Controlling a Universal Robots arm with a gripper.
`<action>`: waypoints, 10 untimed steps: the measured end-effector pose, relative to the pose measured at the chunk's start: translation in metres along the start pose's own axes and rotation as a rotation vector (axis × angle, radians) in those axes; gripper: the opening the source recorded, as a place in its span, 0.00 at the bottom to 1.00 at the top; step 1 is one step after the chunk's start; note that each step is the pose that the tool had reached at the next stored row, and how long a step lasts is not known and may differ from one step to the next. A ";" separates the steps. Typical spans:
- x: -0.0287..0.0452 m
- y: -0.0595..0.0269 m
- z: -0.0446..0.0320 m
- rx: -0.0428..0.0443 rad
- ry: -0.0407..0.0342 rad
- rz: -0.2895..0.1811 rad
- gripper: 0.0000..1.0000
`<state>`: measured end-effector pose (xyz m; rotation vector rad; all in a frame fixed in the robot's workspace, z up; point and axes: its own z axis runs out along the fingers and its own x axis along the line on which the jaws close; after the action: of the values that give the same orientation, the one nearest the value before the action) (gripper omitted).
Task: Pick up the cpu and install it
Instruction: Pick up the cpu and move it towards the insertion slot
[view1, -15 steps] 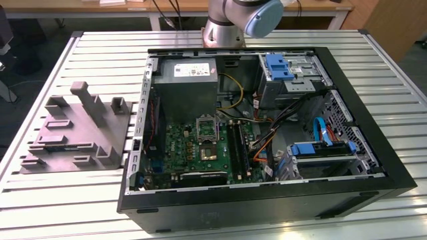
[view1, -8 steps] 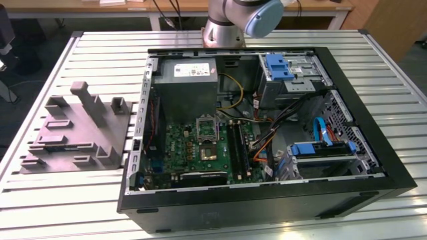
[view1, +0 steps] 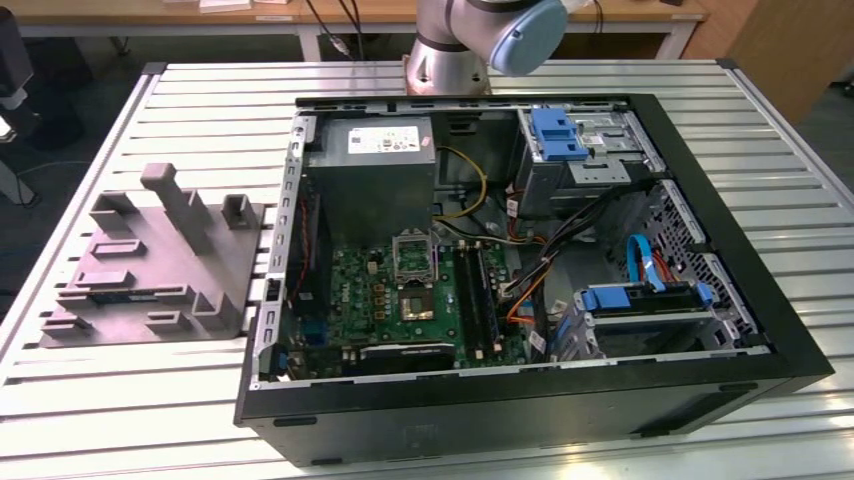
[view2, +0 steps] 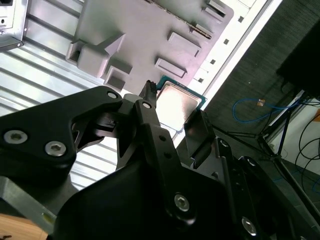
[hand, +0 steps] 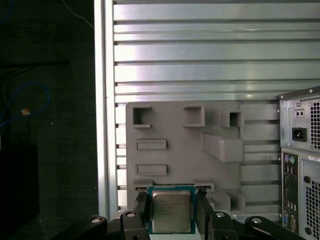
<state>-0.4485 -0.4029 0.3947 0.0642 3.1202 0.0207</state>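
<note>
The cpu (hand: 171, 210), a small square chip with a silvery top and green rim, sits between my gripper's (hand: 171, 216) two black fingers (hand: 140, 210), which are shut on its opposite edges. In the second wrist view the cpu (view2: 179, 101) is likewise clamped by the gripper (view2: 172, 114). It hangs well above the grey tray (hand: 175, 130), over the tray's edge nearest the table rim. Inside the open computer case, the green motherboard (view1: 387, 300) lies flat, and its metal-framed socket (view1: 416, 300) stands with its lid raised.
The grey tray (view1: 147, 265) with raised holders lies on the slatted table at the exterior view's left. The black computer case (view1: 534, 400) fills the middle and right, holding a grey power-supply box (view1: 387, 150), cables and blue drive brackets (view1: 641, 295). The arm's base (view1: 454, 50) stands behind the case.
</note>
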 end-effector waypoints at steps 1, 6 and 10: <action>-0.0003 0.0000 0.0000 0.0000 -0.0001 0.000 0.47; -0.0019 0.0001 0.0001 0.0000 -0.0001 0.000 0.47; -0.0030 0.0001 0.0001 0.0000 0.0000 0.000 0.47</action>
<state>-0.4455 -0.4029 0.3947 0.0641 3.1202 0.0208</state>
